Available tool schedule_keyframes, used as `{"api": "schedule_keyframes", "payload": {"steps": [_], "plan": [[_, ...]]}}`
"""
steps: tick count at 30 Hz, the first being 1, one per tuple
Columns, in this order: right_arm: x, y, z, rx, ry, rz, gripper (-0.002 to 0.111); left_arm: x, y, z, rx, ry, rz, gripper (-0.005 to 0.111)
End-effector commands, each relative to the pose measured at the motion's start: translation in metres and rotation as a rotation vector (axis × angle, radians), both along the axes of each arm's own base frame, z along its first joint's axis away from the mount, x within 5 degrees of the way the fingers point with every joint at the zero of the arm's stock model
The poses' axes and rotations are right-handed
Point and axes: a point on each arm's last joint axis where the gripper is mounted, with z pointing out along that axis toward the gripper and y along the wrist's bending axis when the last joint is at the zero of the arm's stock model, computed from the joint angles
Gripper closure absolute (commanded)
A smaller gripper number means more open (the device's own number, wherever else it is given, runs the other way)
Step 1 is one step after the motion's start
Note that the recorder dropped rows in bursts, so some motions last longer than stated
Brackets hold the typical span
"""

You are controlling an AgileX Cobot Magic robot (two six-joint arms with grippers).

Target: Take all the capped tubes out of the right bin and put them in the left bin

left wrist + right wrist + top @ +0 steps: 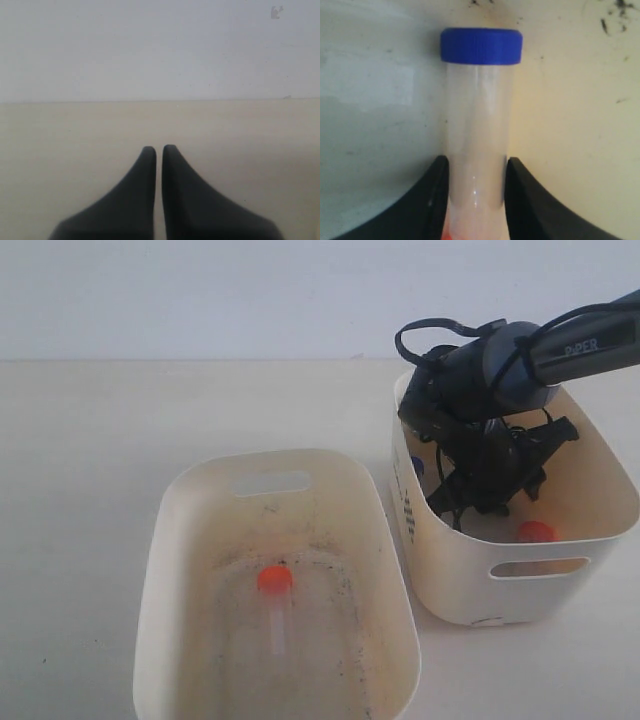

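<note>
My right gripper is down inside the right bin. Its fingers press both sides of a clear tube with a dark blue cap, so it is shut on it. In the exterior view the gripper hides that tube. A blue cap shows by the bin's left wall, and I cannot tell whose it is. An orange cap lies near the bin's front wall. One orange-capped tube lies on the grimy floor of the left bin. My left gripper is shut on nothing above bare table.
The two bins stand side by side, almost touching, on a cream table. The right arm reaches in from the upper right, with cables hanging over the right bin. A pale wall lies behind.
</note>
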Motion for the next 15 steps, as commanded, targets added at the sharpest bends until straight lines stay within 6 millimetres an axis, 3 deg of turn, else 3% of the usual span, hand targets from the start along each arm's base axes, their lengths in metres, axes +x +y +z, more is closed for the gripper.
{"api": "schedule_keyframes", "payload": {"steps": [1,12,15], "plan": [[-0.0024,-0.0132,-0.0012,-0.081,0.031,-0.036,0.088,0.0002,-0.0004,0.0012,-0.008,-0.006,-0.007,0.103],[0.0007,-0.0116,-0.0019,-0.063,0.009,-0.009,0.089,0.0002,-0.0004,0.0012,-0.008,-0.006,-0.007,0.103],[0.0015,-0.0119,-0.0004,-0.065,-0.008,-0.014,0.103,0.0002,-0.0004,0.0012,-0.008,-0.006,-0.007,0.103]]}}
